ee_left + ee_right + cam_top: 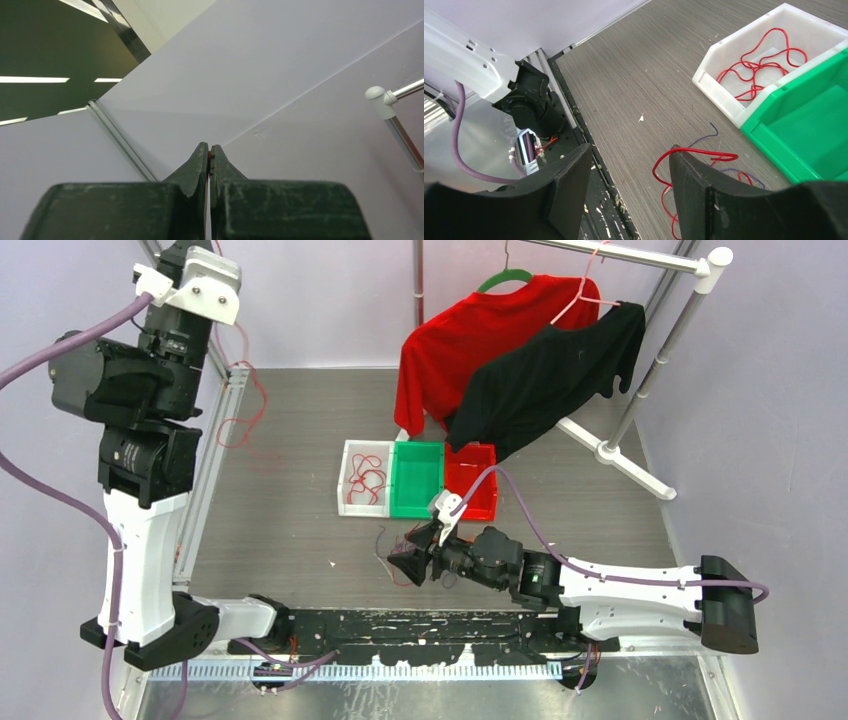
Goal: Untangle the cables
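My left gripper [209,147] is raised high at the far left [200,252] and is shut on a thin red cable; a sliver of red shows between the jaws. That red cable [258,400] hangs down from it to the table. My right gripper [630,148] is open and low over the table's near middle [405,562]. A small tangle of red cable [704,152] and purple cable [705,138] lies just beside its right finger [694,185], partly hidden by it. The tangle also shows in the top view [385,545]. More red cables [756,67] lie in the white bin [719,85].
Three bins stand side by side mid-table: white [347,480], green [418,480] and red [480,495]. A clothes rack [640,390] with a red shirt [450,340] and a black shirt [550,380] hangs over the back right. The black mounting base [589,200] lies along the table's near edge.
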